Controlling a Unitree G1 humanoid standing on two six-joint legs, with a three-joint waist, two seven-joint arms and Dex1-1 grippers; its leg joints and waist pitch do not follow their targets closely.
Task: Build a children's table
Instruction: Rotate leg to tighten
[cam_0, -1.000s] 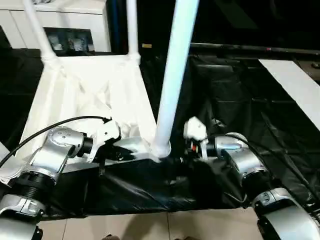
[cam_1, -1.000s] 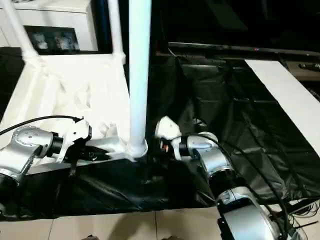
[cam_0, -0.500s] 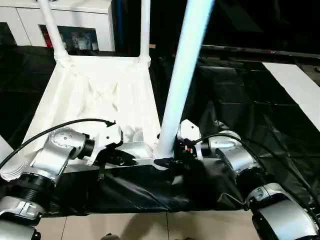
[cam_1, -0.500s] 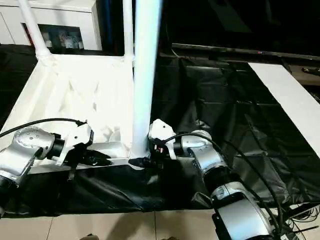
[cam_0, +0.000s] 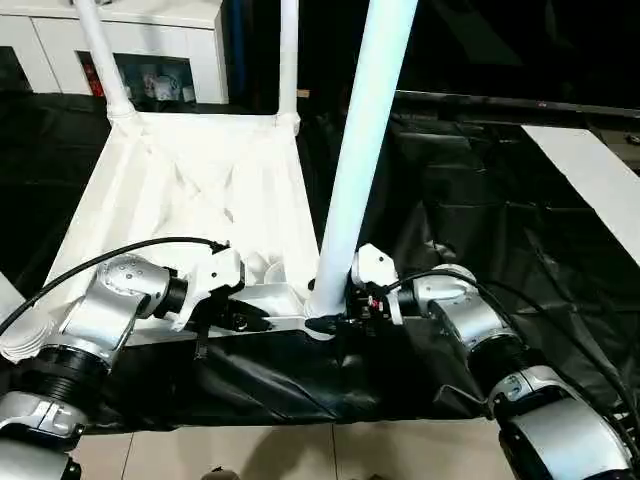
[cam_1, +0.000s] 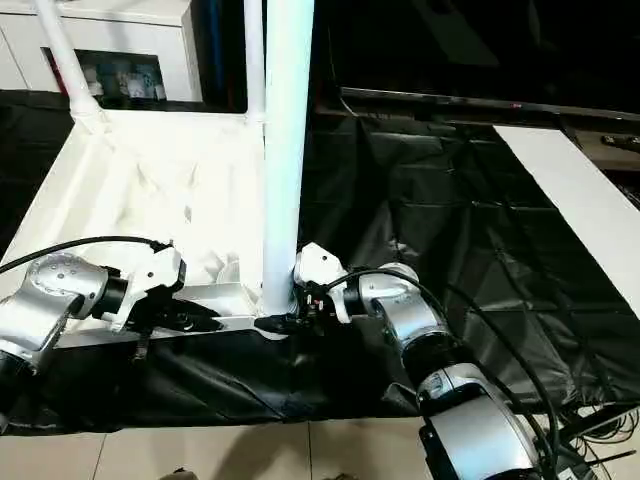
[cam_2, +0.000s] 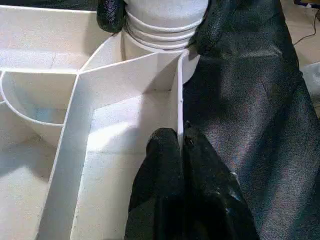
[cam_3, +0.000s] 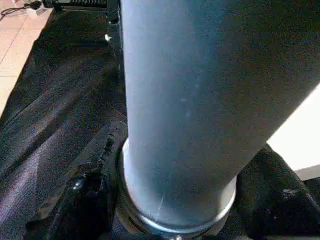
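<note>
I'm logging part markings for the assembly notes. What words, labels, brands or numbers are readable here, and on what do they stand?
None can be read.
Table top: plain white ribs, no marking.
Near leg: plain white, no label.
Items on the cabinet shelf: too small and blurred to read.
Black cover: no print.
</note>
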